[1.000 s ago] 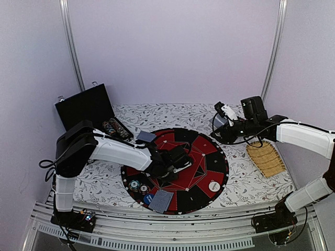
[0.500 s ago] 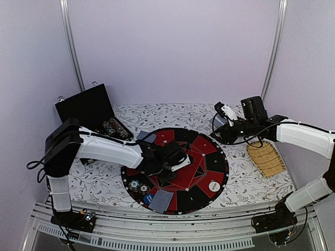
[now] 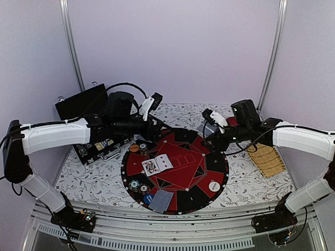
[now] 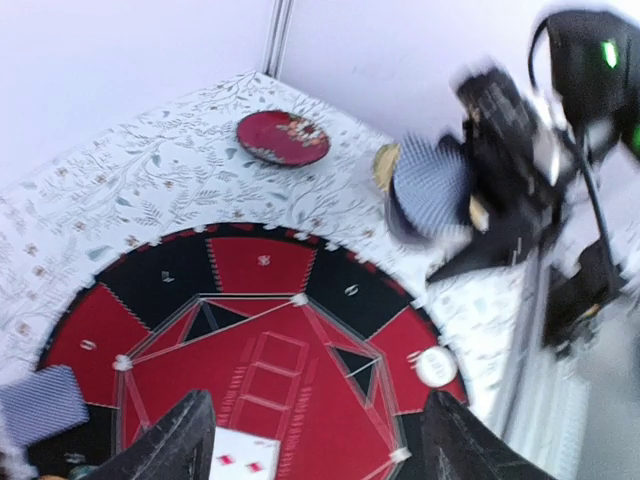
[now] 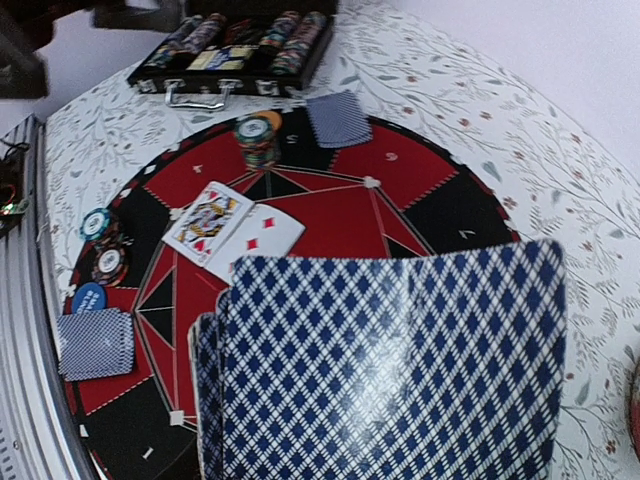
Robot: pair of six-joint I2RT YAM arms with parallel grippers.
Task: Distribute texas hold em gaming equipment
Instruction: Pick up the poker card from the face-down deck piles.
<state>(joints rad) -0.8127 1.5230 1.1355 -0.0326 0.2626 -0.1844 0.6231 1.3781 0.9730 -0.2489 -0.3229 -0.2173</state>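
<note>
Two face-up playing cards [image 3: 157, 164] lie side by side on the red centre of the round board [image 3: 209, 157]. My left gripper [image 3: 155, 128] hangs open and empty above the board's far-left edge; its dark fingers [image 4: 185, 440] frame the board. My right gripper [image 3: 212, 133] is shut on a blue-backed deck [image 5: 390, 370], which hides its fingers in the right wrist view. A chip stack [image 5: 258, 140] and a face-down card [image 5: 338, 118] sit at the board's far-left rim. Striped chips [image 3: 135, 184], a blue disc [image 3: 148, 198] and face-down cards [image 3: 161, 200] lie near-left. A white disc [image 3: 214, 185] lies near-right.
An open black case [image 3: 91, 112] with chip rows stands at the back left. A straw-coloured slatted mat [image 3: 266, 158] lies right of the board. A dark red plate [image 4: 283, 137] sits at the back behind the right gripper.
My left gripper has opened and pulled back up and left from the board's centre, leaving two face-up cards there. The right gripper has shifted slightly left with the deck.
</note>
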